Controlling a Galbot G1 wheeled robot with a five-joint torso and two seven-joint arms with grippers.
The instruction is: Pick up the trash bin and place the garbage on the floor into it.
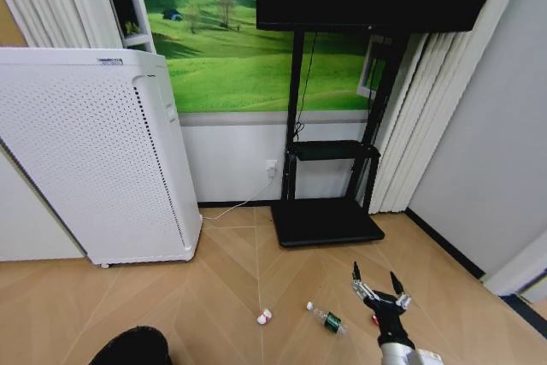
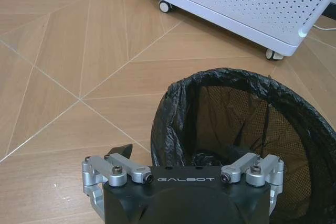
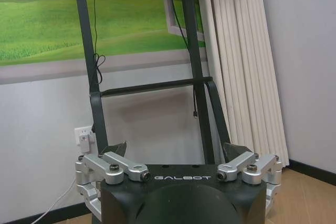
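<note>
1. I see the trash bin [image 2: 247, 129] up close in my left wrist view. It is round and black, with a black bag folded over its rim, and I can look down into its mesh wall.
2. My left end effector [image 2: 191, 153] sits at the near rim of the bin. One dark fingertip pokes up outside the rim, and the end effector is wide open, so it is not holding the bin.
3. In the head view the bin shows as a dark round shape at the bottom edge, on the left side of the floor [image 1: 231, 271].
4. The head view shows me the garbage: a small clear bottle [image 1: 326, 318] with a green label lying on its side, a small red and white piece [image 1: 264, 317] to its left, and a tiny red bit just beside my right end effector [image 1: 378, 285].
5. My right end effector is held up above the floor with its two fingers spread wide and nothing between them. Its wrist view looks at the wall, the black TV stand [image 3: 152, 87] and the curtain [image 3: 241, 61].
6. The big white appliance [image 1: 94, 160] on little wheels stands near the bin, by the wall.
7. The floor between the appliance and the stand's flat black base is open wood.
</note>
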